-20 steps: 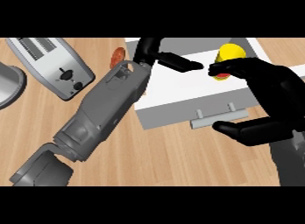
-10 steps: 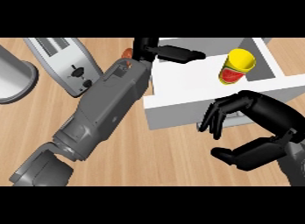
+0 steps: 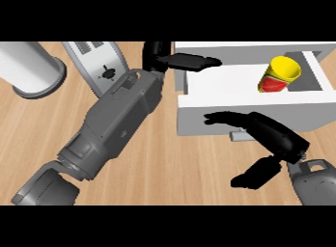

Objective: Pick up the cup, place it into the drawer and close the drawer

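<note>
Fingers [image 3: 231, 118] of the right hand [image 3: 274, 137] are half-curled and spread, holding nothing, their tips lying against the white front panel of the drawer [image 3: 221, 118], just beside the grey handle [image 3: 239, 135] that shows below them; the thumb hangs apart, lower down over the wooden desk [image 3: 171, 173], and the grey right forearm comes in from the lower right corner; the left hand [image 3: 178, 60] sits at the drawer's far left corner with its fingers stretched out fairly straight over the rim and gripping nothing, while its grey left forearm runs in a long diagonal from the lower left across the desk; the yellow cup [image 3: 279, 74], marked with red, stands upright inside the open drawer toward its right side, close to the right wall and apart from both hands; the drawer's floor left of the cup is bare white; to the left of the left forearm a toaster [image 3: 98, 65] stands near the top edge, partly hidden behind the arm, and further left a pale cylinder-shaped canister [image 3: 24, 67] stands well apart from the drawer; bare wood lies open between the two forearms and below the drawer's front.
</note>
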Controlling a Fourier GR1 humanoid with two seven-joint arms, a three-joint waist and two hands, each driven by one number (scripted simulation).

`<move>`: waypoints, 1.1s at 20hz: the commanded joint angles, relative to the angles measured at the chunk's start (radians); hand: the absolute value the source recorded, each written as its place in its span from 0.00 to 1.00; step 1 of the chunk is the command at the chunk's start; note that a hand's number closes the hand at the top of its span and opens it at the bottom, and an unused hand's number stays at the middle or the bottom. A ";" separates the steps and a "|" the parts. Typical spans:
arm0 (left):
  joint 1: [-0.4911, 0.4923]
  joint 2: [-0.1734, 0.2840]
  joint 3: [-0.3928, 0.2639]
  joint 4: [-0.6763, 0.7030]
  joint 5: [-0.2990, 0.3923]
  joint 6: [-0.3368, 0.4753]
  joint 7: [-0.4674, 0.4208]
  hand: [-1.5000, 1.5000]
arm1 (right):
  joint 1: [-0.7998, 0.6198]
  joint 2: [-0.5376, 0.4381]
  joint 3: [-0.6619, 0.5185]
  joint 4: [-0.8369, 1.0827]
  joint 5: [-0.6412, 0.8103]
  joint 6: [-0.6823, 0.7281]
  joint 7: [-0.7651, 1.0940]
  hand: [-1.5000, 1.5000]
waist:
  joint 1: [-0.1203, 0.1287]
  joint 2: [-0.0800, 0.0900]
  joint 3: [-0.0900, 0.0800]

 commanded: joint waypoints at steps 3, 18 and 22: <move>0.066 0.020 0.022 -0.033 0.005 -0.060 -0.016 0.00 | -0.095 0.017 0.049 0.329 0.175 -0.052 -0.117 0.00 | 0.060 -0.005 0.000; 0.298 0.140 0.008 -0.244 0.013 -0.177 -0.002 0.00 | -0.472 0.052 -0.130 1.045 0.257 -0.298 -0.465 1.00 | 0.158 0.016 0.004; 0.313 0.177 0.008 -0.297 0.023 -0.208 0.034 0.00 | -0.550 0.048 -0.199 1.141 0.242 -0.381 -0.483 1.00 | 0.189 0.020 0.005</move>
